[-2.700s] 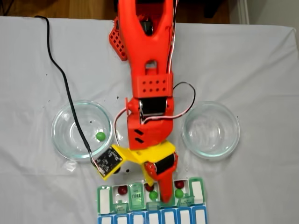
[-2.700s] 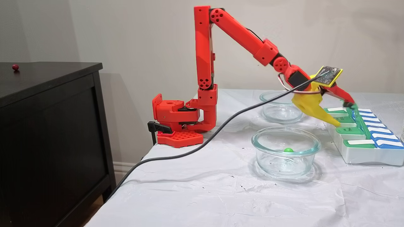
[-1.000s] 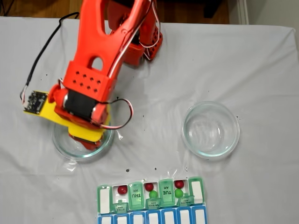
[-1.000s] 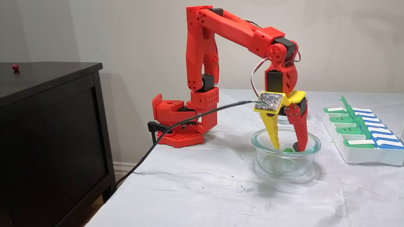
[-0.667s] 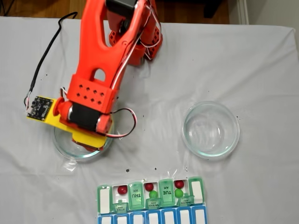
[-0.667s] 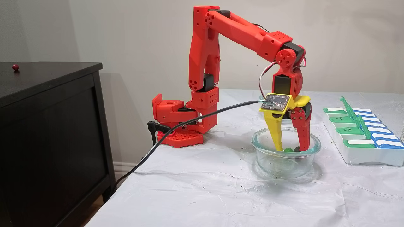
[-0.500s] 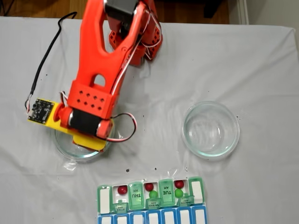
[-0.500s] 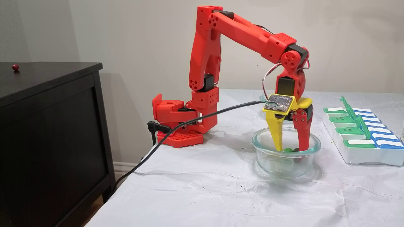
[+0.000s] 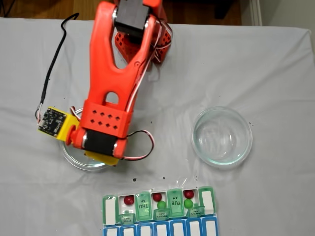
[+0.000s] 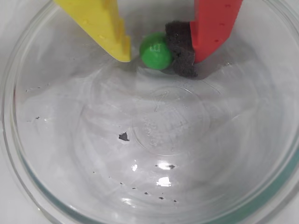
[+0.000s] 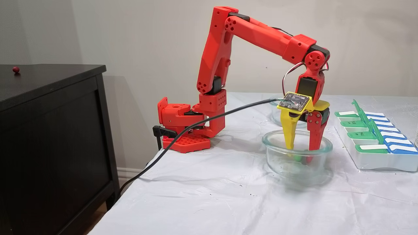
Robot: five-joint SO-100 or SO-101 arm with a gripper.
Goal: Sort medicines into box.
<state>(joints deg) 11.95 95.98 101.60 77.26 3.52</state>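
Now your claw had narrowed around the last green ball in the glass dish, foam pad touching, not yet pinching.

A room in a home, I judge. My counter wears a wrinkled white cloth; beside it stands a dark wooden cabinet against a plain beige wall with white baseboard; wood floor beyond the counter's far edge.

Soft, even indoor light fills every view. In the wrist view, small white glints sit on the glass bowl, whose rim blurs at the edges. The arm throws a faint shadow on the cloth.
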